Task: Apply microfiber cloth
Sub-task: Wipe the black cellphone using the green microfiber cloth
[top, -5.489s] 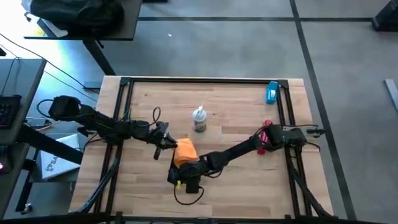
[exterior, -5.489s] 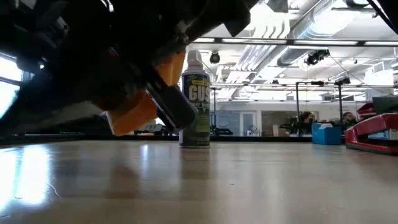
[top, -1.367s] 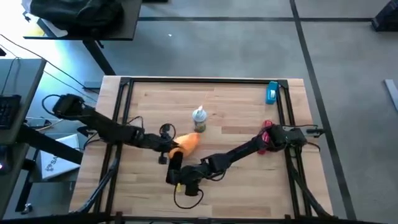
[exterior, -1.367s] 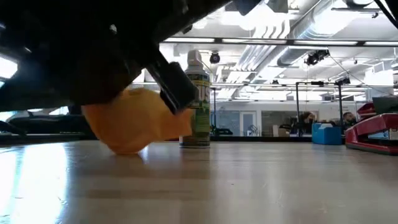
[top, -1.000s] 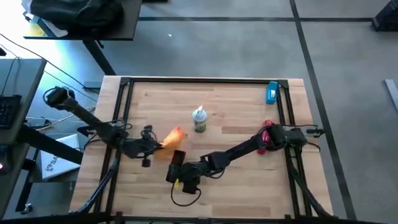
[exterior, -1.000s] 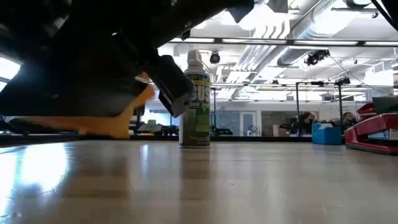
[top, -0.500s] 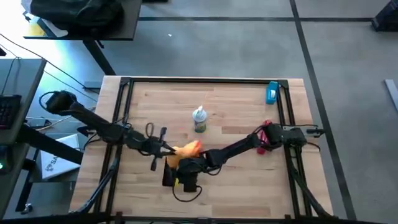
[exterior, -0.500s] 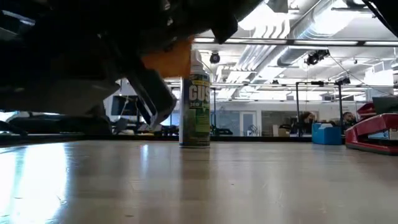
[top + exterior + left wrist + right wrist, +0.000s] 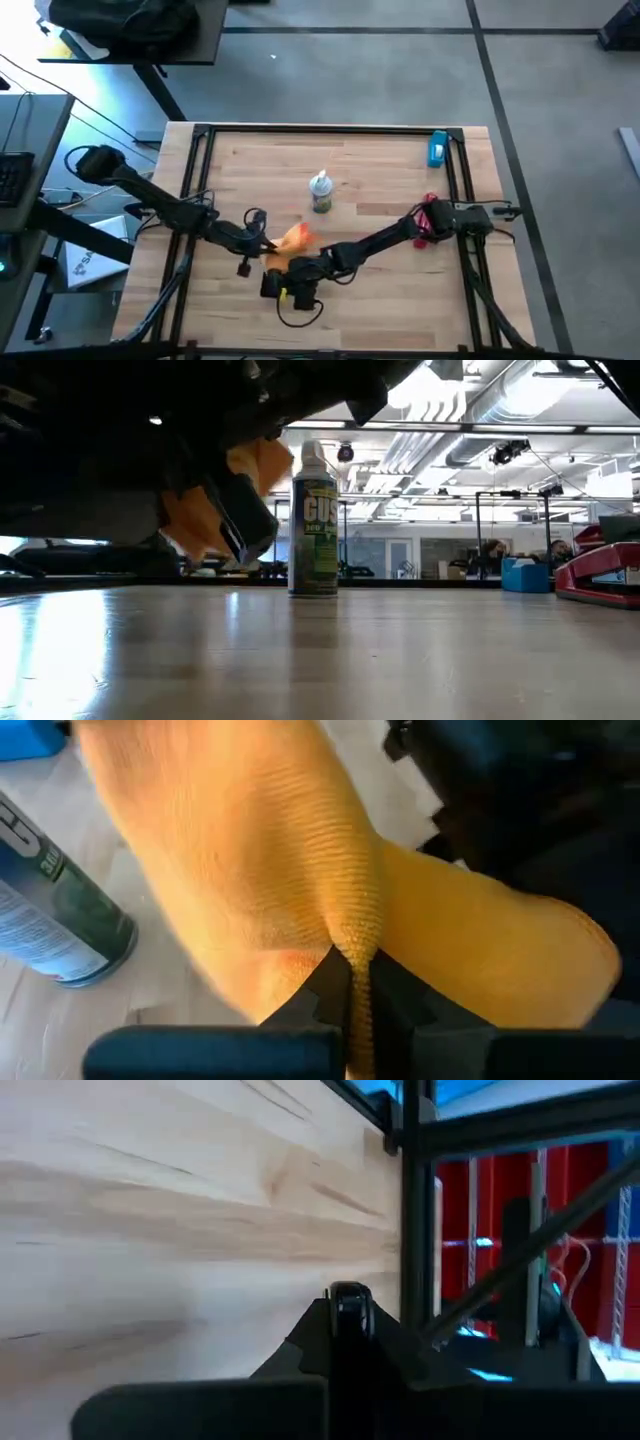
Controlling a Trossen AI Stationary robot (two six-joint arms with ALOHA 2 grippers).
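Note:
The bright-orange microfiber cloth (image 9: 294, 238) hangs bunched above the middle of the table, with my left gripper (image 9: 264, 246) shut on it. Just nearer the front edge, my right gripper (image 9: 285, 284) is shut on the black phone (image 9: 270, 287). In the low view the phone (image 9: 246, 520) is off the table and tilted, with the cloth (image 9: 190, 520) behind and above it. Whether cloth and phone touch, I cannot tell. My left gripper pinches a bunched fold of the cloth (image 9: 356, 952) between its two fingers, coming level from the table's left. The cloth is lifted clear and billows out beyond the fingertips. My right gripper pinches the phone by one thin end (image 9: 348, 1302), coming from the table's right. The phone is clear of the table and tilted.
A green and white spray can (image 9: 320, 192) stands upright just beyond the cloth. A blue object (image 9: 437, 148) lies at the far right corner, and a red object (image 9: 430, 220) sits by the right arm's base. A black frame rail (image 9: 330, 128) runs along the table's edges.
My left gripper has kept the cloth near the table's middle, beside the phone. The cloth has gone from low near the tabletop to bunched higher beside the phone. My right gripper has drawn the phone slightly toward the near edge.

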